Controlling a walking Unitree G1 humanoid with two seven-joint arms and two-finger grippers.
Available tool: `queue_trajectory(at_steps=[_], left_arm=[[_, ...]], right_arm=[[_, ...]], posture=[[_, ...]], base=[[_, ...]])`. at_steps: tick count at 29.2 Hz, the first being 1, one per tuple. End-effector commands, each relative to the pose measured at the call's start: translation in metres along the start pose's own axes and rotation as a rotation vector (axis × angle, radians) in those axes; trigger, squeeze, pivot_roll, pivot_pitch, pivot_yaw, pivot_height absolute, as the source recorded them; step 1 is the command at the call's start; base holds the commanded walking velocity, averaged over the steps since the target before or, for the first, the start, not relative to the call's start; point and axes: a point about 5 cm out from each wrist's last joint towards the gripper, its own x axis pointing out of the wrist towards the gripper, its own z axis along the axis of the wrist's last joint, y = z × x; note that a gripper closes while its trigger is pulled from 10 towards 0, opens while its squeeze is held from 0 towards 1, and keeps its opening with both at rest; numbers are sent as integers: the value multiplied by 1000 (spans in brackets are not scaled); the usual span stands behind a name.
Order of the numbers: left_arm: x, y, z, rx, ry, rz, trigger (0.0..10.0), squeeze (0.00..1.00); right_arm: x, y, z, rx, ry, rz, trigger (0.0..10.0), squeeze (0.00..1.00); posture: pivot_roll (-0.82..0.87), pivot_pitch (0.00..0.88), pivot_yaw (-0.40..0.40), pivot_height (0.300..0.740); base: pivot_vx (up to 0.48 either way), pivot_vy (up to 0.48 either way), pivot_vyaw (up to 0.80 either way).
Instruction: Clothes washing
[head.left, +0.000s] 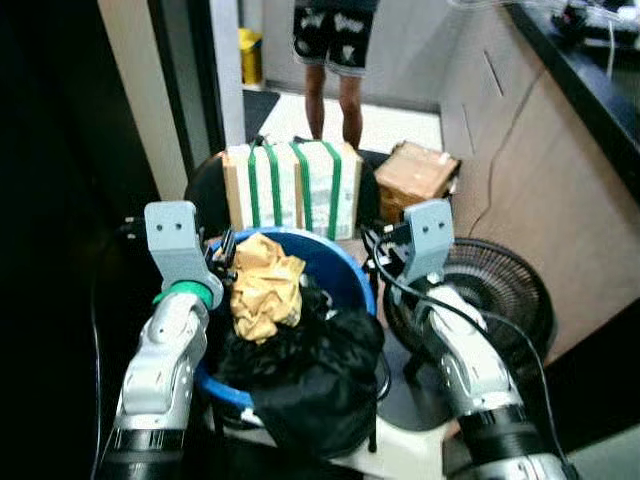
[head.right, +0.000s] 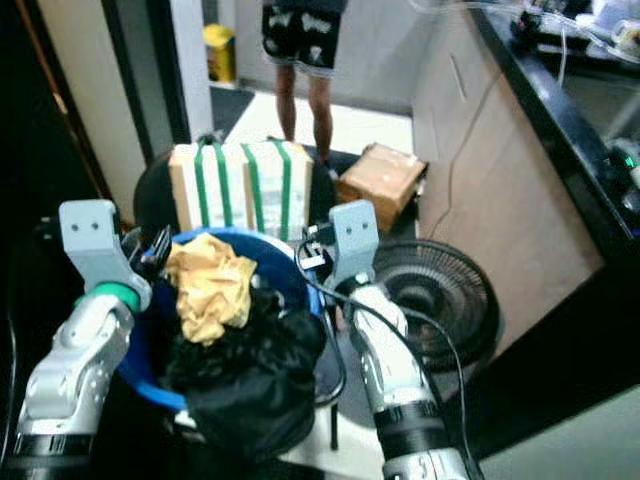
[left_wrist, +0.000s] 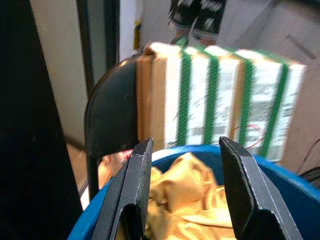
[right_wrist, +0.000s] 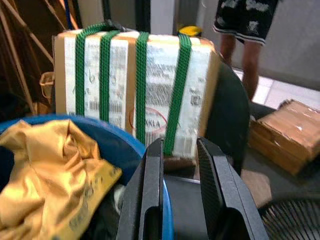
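Pale tiled floor runs back through a doorway, with a beige counter wall along the robot's right and a dark door frame on its left. Close before the robot sits a blue basin (head.left: 352, 270), round and deep, heaped with laundry: a crumpled mustard-yellow garment (head.left: 264, 287) lies on top toward the far left side, and black clothes (head.left: 310, 375) fill the near half and spill over the near rim.

Both arms are raised on either side of the basin. At its left rim, the left gripper (left_wrist: 186, 195) has its two black fingers spread wide, with the yellow garment showing between them and nothing held. On the other side, the right gripper (right_wrist: 179, 192) stands at the right rim with its fingers set to a narrow gap; the blue rim lies just beside the fingers, and I cannot tell whether they pinch it.

Just behind the basin, a cardboard parcel (head.left: 292, 187) bound with green straps rests against the back of a black chair (left_wrist: 111, 117). To the right of that lies a brown cardboard box (head.left: 416, 175) on the floor, and nearer, beside the right arm, stands a black floor fan (head.left: 495, 295). Farther back a person's bare legs (head.left: 332, 108) stand on the tiles.
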Motion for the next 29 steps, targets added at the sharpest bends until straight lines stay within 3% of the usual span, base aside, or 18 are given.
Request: queue_trajectory(at_steps=[1, 2, 3, 4, 5, 6, 7, 17, 21, 23, 29], left_arm=[[-1, 1, -3, 23, 4, -3, 10000, 0], [-1, 0, -3, 43, 8, -11, 10000, 0], [-2, 0, -5, 59, 15, -19, 10000, 0], [-2, 0, -5, 59, 15, -19, 10000, 0], [-4, 0, -6, 73, 20, -24, 10000, 0], [-4, 0, -6, 73, 20, -24, 10000, 0], [-6, 1, -8, 84, 29, -26, 10000, 0], [-10, 6, -11, 123, 47, -20, 10000, 0], [-10, 8, -11, 128, 49, -14, 10000, 0], [-11, 10, -10, 133, 52, -11, 10000, 0], [-11, 10, -9, 146, 55, -23, 10000, 0]], right_arm=[[2, -1, -1, -9, 3, 2, 10000, 0], [4, -1, -9, 24, 56, 38, 10000, 1000], [5, 2, -21, 29, 147, 107, 10000, 1000], [5, 2, -21, 29, 147, 107, 10000, 1000], [5, 6, -32, 29, 237, 167, 10000, 1000], [5, 6, -32, 29, 237, 167, 10000, 1000], [6, 13, -42, 30, 312, 234, 10000, 1000], [17, 33, -48, -8, 389, 345, 10000, 1000], [24, 43, -46, 20, 388, 376, 10000, 1000], [30, 61, -44, 17, 399, 472, 10000, 1000], [24, 83, -53, -37, 472, 611, 10000, 1000]], posture=[[82, 6, 20, 740], [88, 12, 18, 740], [89, 15, 19, 740], [89, 15, 19, 740], [89, 15, 19, 740], [89, 15, 19, 740], [97, 29, 17, 740], [106, 36, 10, 740], [110, 46, 14, 740], [121, 51, 17, 740], [128, 53, 18, 740]], base=[[0, 0, 0], [0, 0, 0], [0, 0, 0], [0, 0, 0], [0, 0, 0], [0, 0, 0], [0, 0, 0], [0, 0, 0], [0, 0, 0], [0, 0, 0], [0, 0, 0]])
